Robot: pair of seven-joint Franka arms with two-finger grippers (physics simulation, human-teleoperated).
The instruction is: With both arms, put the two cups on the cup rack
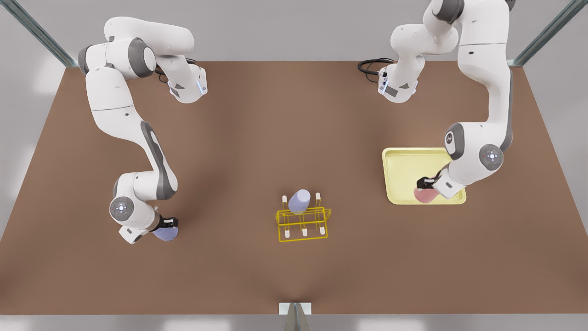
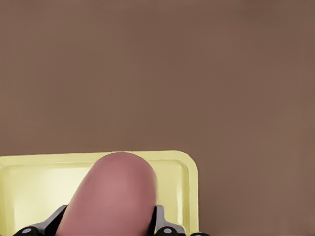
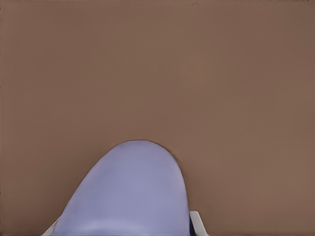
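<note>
The matte pink cup sits between the fingers of my left gripper at the near edge of the pale yellow tray, on the front view's right. In the left wrist view the pink cup is clamped between both black fingers. My right gripper, on the front view's left, is shut on a lavender cup, which looms large as the lavender cup in the right wrist view. The bright yellow cup rack stands at the table's middle with another lavender cup tilted on a back peg.
The brown table stretches wide between the two arms and around the rack. The tray lies just behind the pink cup. A grey post stands at the table's near edge. Black cables lie at the back right.
</note>
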